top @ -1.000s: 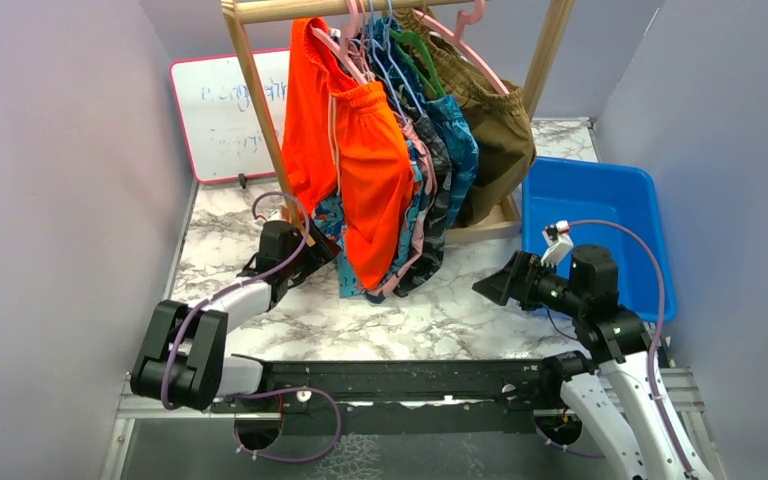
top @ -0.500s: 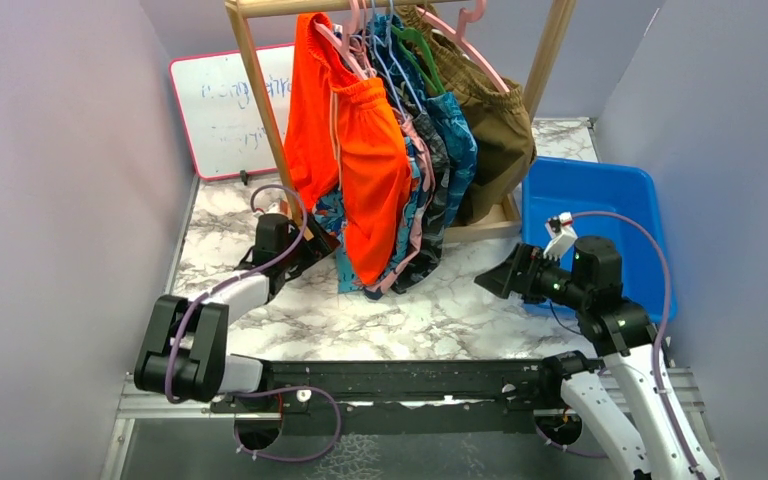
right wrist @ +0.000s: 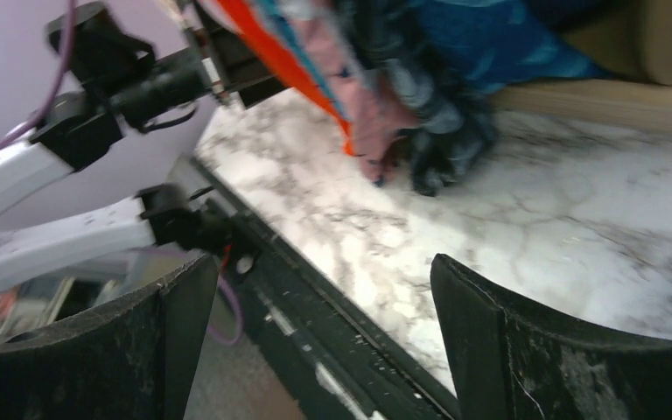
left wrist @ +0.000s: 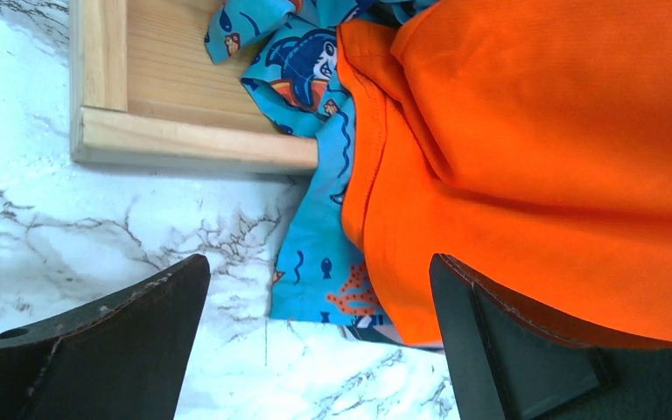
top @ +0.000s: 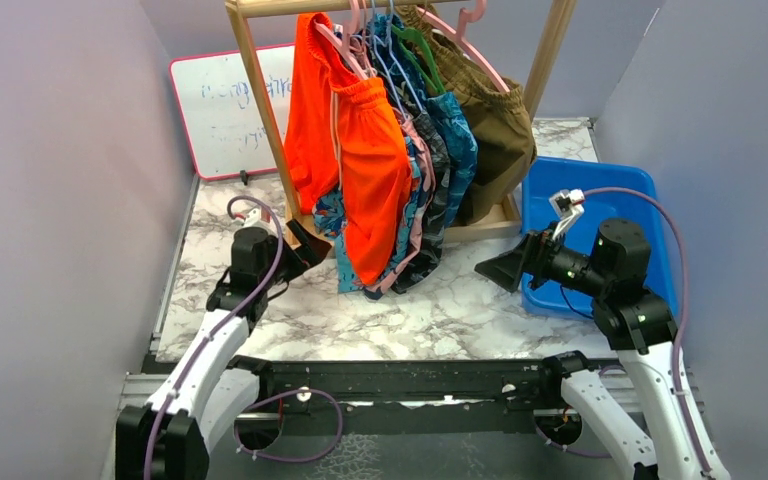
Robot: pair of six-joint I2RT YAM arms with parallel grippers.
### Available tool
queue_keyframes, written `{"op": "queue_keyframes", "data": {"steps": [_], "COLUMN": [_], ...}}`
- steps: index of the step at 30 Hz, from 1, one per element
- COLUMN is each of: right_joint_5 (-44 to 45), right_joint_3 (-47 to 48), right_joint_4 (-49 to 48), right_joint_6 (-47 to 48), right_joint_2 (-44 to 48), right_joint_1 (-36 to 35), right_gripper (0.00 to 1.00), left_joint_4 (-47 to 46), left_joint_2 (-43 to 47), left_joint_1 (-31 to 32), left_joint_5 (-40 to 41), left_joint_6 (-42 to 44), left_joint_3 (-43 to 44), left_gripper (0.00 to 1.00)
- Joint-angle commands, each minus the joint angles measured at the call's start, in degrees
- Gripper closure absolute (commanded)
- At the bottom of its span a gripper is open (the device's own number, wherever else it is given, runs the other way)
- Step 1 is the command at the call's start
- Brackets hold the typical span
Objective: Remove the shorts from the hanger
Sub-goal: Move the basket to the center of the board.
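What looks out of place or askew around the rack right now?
Nothing looks spilled or damaged. Only untidiness: the shorts hang bunched tightly on the rack, and the blue cartoon-print pair trails down past the wooden base, low over the marble table.

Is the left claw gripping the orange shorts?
No, the fingers of the left gripper stand wide apart, with the orange shorts hanging just beyond them.
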State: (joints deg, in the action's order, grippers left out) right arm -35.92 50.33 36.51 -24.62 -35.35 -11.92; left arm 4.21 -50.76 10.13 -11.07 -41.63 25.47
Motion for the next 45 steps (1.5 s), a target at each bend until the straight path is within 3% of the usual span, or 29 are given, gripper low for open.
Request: {"op": "queue_keyframes", "data": {"steps": [1, 3, 9, 14, 18, 24, 32, 36, 40, 45], "right_joint_5": [-17.9, -19.3, -10.5, 16.7, 23.1, 41.6, 53.0, 50.3, 31.1, 12.8], "right_joint_3": [1.3, 2.1, 6.3, -1.7, -8.0, -11.2, -11.6, -11.4, -8.9, -8.2], "right_joint_4": [-7.7, -7.9, 2.2, 3.0, 4.3, 12.3, 18.8, 15.8, 2.6, -8.7], "right_joint_6": [-0.8, 0.0, 4.6, -8.5, -13.3, -25.8, -32.9, -30.8, -17.0, -9.9], "right_joint_2": [-2.1, -3.1, -8.6, -3.9, -3.9, -3.9, -0.9, -1.2, -0.1, 6.0], "right_joint_1": [0.2, 0.2, 0.2, 0.3, 0.2, 0.2, 0.2, 0.3, 0.2, 0.2], "right_gripper": [0.1, 0.12, 0.15, 0.09, 0.0, 0.01, 0.01, 0.01, 0.0, 0.04], "left_joint_4": [9.0, 10.2, 13.9, 17.6, 19.7, 23.0, 23.4, 23.3, 23.2, 22.9], "left_joint_2": [6.7, 8.6, 11.6, 12.9, 13.9, 14.2, 14.1, 13.7, 13.7, 13.8], "left_joint_1": [-0.3, -0.3, -0.3, -0.3, -0.3, -0.3, -0.3, -0.3, -0.3, -0.3], "left_joint_5": [-0.7, -1.6, -4.2, -2.9, -3.2, -1.6, -0.4, -0.9, -1.6, -2.9], "left_joint_6": [3.5, 4.3, 6.8, 10.2, 11.8, 15.4, 16.0, 16.0, 16.3, 16.3], "left_joint_3": [2.0, 3.1, 7.0, 9.2, 10.0, 11.9, 12.0, 12.0, 12.1, 12.1], "left_gripper": [0.01, 0.01, 0.01, 0.01, 0.01, 0.01, 0.01, 0.01, 0.01, 0.01]}}
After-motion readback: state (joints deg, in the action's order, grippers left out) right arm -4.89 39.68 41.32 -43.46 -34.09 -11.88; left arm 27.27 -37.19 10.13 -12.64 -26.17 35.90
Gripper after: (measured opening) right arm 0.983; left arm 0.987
